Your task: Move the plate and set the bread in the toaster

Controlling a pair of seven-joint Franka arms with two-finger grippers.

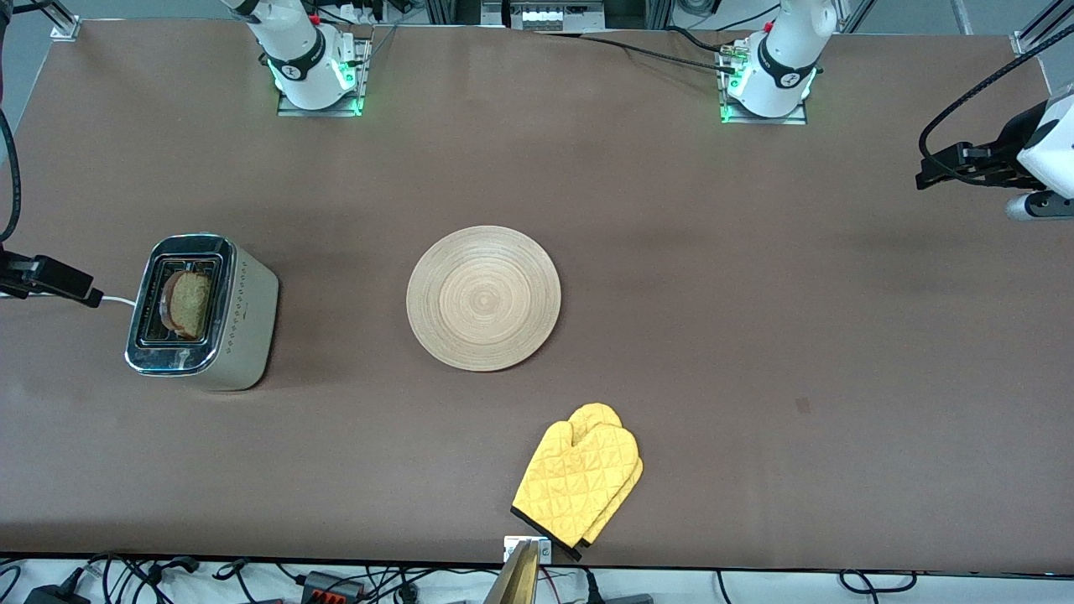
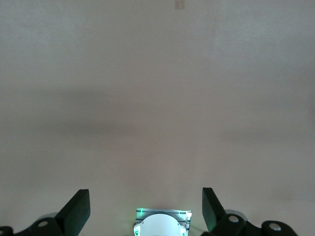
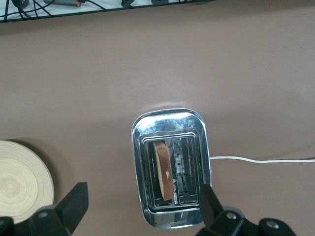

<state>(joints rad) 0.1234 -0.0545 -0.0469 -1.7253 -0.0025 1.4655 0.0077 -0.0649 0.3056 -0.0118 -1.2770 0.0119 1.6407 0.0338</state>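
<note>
- You have the toaster [image 1: 205, 312] standing on the table [image 1: 755, 335] toward the right arm's end, its chrome top up and a white cord [image 1: 117, 300] running off its long side.
- You can see the bread [image 1: 190, 304] standing on edge in one toaster slot, the one nearer the plate; the other slot holds nothing.
- Your plate [image 1: 483, 298] lies flat near the middle of the table, well apart from the toaster, with nothing on it.
- A yellow oven mitt [image 1: 581, 482] lies nearer the front camera than the plate, close to the table's edge.
- Your right end effector [image 3: 140, 209] hangs above the toaster, fingers [image 3: 74, 201] spread wide and gripping nothing; its wrist view looks straight down onto the slots and catches the plate's rim [image 3: 22, 179] at the side.
- Your left end effector [image 2: 145, 209] hangs over bare table at the left arm's end, fingers [image 2: 78, 209] wide apart and empty; the front view shows that arm's hand at the picture's edge, well away from every item.
</note>
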